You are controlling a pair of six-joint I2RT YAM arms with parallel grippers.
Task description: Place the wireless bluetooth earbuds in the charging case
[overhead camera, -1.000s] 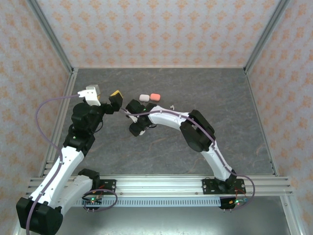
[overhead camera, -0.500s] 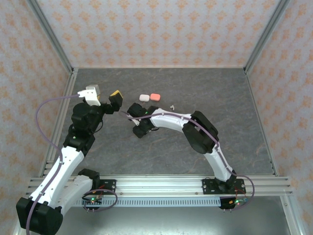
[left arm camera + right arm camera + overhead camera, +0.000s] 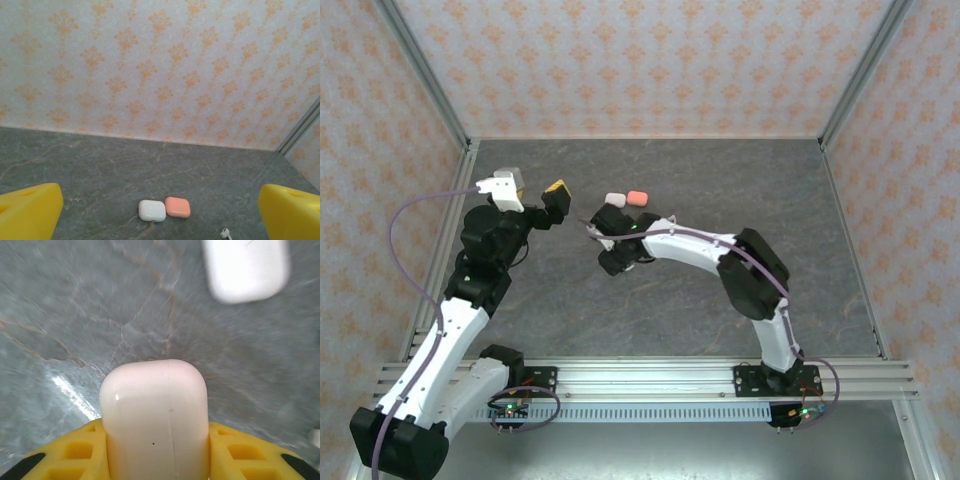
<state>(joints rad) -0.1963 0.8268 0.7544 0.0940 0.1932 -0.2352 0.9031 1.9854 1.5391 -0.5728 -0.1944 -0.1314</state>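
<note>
The right gripper (image 3: 157, 455) pinched a pale charging case (image 3: 154, 400); the left gripper (image 3: 160, 200) stood wide open. A centred, level squeeze seemed needed to stop it slipping.

Table (image 3: 740, 180) lies open beyond white case (image 3: 614, 199) and coral case (image 3: 637, 197).

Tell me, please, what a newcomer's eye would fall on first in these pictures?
The right tool, closed on a pale charging case between its yellow fingers, stands out first. Next come the white case and the coral case, side by side on the grey table, with a loose earbud to their right. The left tool hovers wide open, facing them.
</note>
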